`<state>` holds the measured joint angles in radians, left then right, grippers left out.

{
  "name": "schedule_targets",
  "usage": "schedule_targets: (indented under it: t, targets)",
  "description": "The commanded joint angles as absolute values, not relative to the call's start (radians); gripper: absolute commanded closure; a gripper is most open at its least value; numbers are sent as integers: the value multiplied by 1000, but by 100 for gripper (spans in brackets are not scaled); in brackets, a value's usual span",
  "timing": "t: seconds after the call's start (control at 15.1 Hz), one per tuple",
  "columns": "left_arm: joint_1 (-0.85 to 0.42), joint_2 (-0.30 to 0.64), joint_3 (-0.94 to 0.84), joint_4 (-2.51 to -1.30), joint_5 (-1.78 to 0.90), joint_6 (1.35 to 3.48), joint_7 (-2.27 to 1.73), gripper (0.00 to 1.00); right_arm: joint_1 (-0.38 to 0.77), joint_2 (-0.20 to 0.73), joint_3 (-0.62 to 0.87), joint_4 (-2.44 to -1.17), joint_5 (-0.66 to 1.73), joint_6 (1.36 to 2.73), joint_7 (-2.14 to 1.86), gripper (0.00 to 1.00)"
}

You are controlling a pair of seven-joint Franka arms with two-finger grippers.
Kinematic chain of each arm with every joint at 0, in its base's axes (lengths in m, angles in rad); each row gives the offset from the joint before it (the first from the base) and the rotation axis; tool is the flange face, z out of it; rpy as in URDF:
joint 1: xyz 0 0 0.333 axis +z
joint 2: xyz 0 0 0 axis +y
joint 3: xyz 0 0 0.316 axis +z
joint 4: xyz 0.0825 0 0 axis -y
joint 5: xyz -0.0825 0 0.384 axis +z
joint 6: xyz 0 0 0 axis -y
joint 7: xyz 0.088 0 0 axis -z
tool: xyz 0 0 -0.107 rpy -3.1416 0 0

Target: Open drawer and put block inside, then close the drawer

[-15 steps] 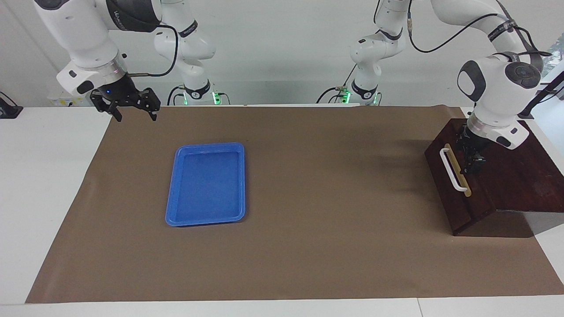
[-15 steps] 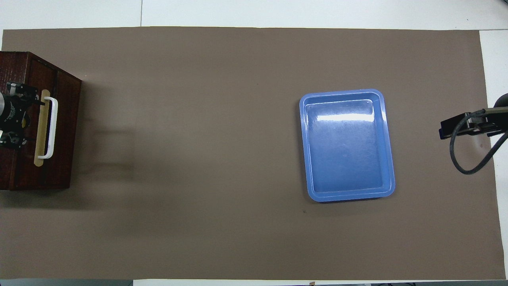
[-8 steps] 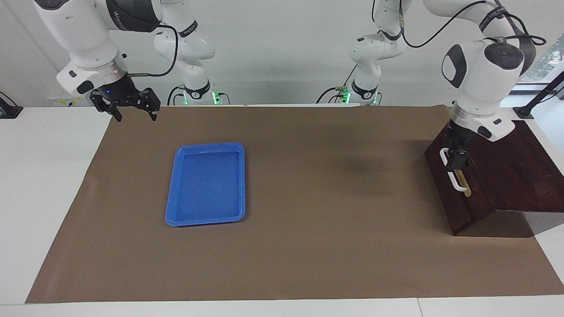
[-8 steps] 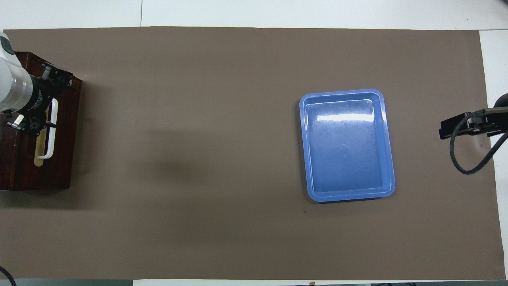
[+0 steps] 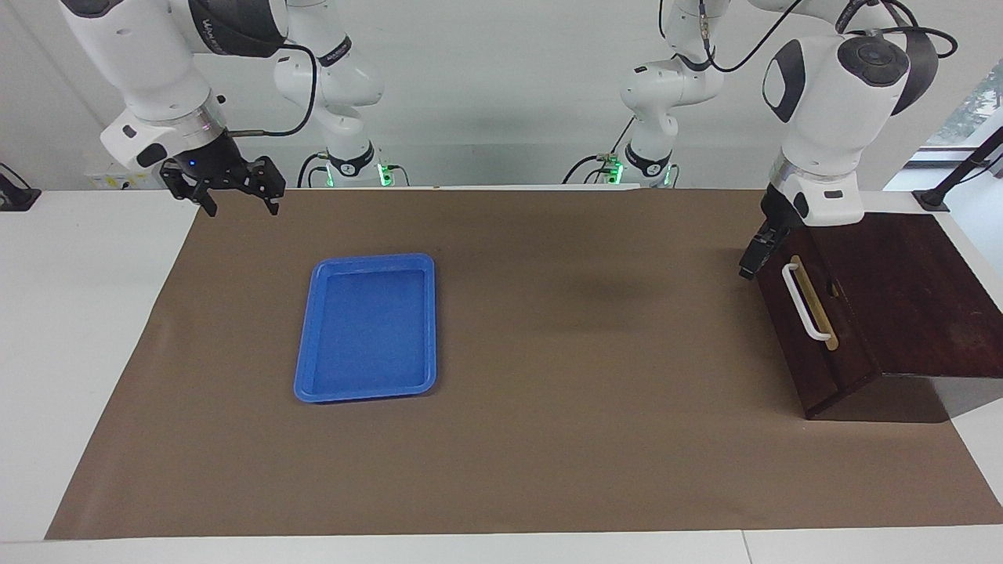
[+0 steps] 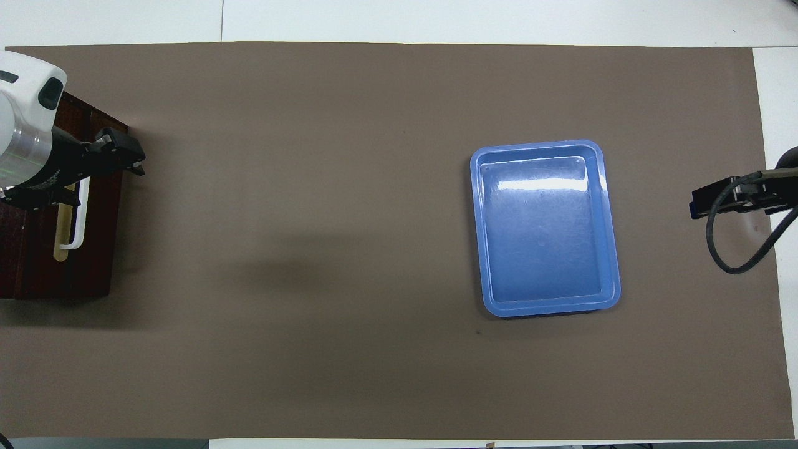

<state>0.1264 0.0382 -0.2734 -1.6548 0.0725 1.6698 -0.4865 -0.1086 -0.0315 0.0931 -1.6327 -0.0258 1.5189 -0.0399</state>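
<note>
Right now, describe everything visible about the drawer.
The drawer is a dark brown wooden front set in a dark wood cabinet at the left arm's end of the table. A white bar handle runs along a brass strip on it. It looks shut: no interior shows. The front leans back slightly in the facing view. The left gripper hangs open just off the handle's upper end, touching nothing visible.

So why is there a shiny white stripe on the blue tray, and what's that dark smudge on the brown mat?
Overhead view: the stripe is lamp glare on the glossy blue plastic tray, near its end farther from the robots. Facing view: the same tray looks matt, with no glare. Both views: the smudge on the brown paper mat is a soft shadow, probably the raised left arm's.
</note>
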Motion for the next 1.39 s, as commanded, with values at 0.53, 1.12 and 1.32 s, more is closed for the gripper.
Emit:
schedule_targets:
  t: [0.53,1.12,1.32]
  targets:
    - [167,-9,-264,-1658,48,1557,-196,0,-123,-49,104,-1651,-25,1526,-23,0]
    - [152,-9,-275,-1657,48,1592,-186,0,-110,-49,106,-1651,-23,1526,-21,0]
    - [150,-11,-273,-1657,48,1582,-187,0,-110,-49,106,-1651,-23,1526,-21,0]
